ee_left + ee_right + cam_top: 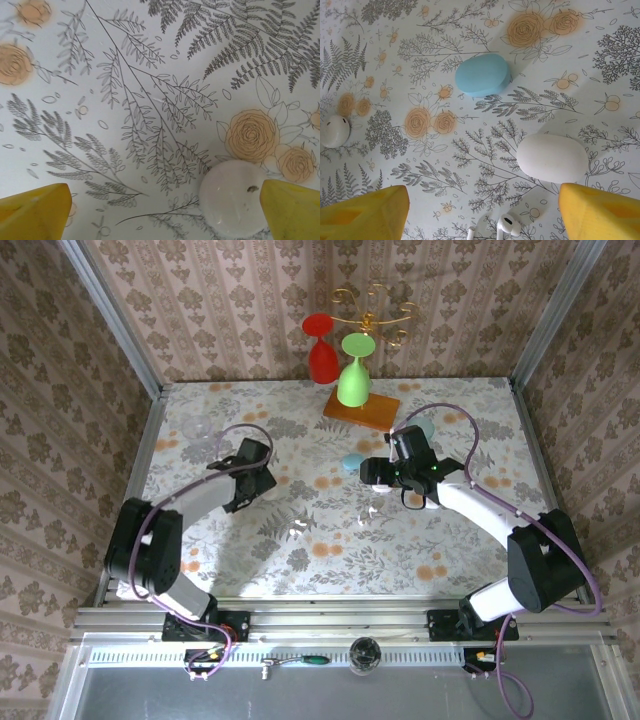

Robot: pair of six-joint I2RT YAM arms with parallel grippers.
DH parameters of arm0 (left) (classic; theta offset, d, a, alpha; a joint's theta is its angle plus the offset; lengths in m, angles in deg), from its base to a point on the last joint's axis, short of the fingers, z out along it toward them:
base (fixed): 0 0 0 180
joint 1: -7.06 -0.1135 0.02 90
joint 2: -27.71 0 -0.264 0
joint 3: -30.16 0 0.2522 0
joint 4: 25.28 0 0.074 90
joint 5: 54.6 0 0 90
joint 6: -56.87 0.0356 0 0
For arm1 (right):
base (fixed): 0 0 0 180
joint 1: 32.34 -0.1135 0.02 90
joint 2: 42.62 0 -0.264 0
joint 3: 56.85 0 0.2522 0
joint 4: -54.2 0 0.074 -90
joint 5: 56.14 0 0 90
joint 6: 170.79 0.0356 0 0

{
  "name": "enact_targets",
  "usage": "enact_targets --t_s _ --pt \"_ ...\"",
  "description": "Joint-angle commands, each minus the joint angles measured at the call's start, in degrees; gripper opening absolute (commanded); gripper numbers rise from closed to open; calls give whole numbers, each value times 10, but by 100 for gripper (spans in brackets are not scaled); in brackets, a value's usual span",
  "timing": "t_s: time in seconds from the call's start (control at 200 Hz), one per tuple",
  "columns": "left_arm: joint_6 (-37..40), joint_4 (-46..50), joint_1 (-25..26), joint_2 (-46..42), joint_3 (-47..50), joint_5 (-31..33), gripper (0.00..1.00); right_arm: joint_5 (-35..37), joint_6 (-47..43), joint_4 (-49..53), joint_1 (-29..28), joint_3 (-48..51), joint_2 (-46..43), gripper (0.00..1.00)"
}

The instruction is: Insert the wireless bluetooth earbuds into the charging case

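**Jaws on both arms stood apart over the flowered tabletop**

Left jaws were wide apart. In the left wrist view one yellow fingertip [32, 212] sat in each lower corner with nothing clamped between them. A round white case [232, 202] with a small dark mark lay on the tabletop [150, 75], right against the fingertip on the right of that view. Whether they touched I could not tell.

Right jaws were apart too and gripped nothing. Their yellow fingertips [362, 212] framed the bottom of the right wrist view. The earbuds [509, 225] lay loose on the print between those fingertips at the lower edge: one white bud with its stem, and the stem of a second just beside it. A white oval case [552, 157] lay closed near them, close to the fingertip on the right of that view. A blue case [482, 75], also closed, lay farther off, well apart from the white one. A small round white thing [335, 131] lay at the left edge; I could not tell what it was.

From above, the left arm [190, 502] and the right arm [470, 502] reached in toward the middle of the tabletop, with the blue case just beside the right jaws. At the far edge hung a red glass [321, 348] and a green glass [355, 370], upside down from a gold rack on a wooden board [361, 407]
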Motion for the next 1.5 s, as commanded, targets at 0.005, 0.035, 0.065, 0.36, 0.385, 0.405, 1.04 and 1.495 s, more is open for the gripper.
enact_targets --t_s 0.005,0.035,0.065,0.36,0.385,0.405,1.04,1.495 --pt "-63 45 6 31 -39 -25 97 4 -18 18 -4 -13 -7 80" --pt "-66 48 8 38 -46 -25 96 5 -20 18 -4 -13 -8 80" --pt "-67 50 7 44 -53 -22 97 5 -20 17 -4 -11 -9 80" --pt "-76 73 36 107 -117 -35 87 4 -26 17 -4 -13 -5 80" --pt "-76 76 37 112 -121 -37 86 4 -27 18 -4 -14 -5 80" --pt "-77 79 37 115 -125 -37 84 4 -27 17 -4 -14 -4 80" --pt "-94 63 27 150 -119 -65 67 2 -27 18 -3 -10 -6 80" --pt "-61 45 21 126 -97 -72 49 -7 -17 16 -1 -4 -28 80"
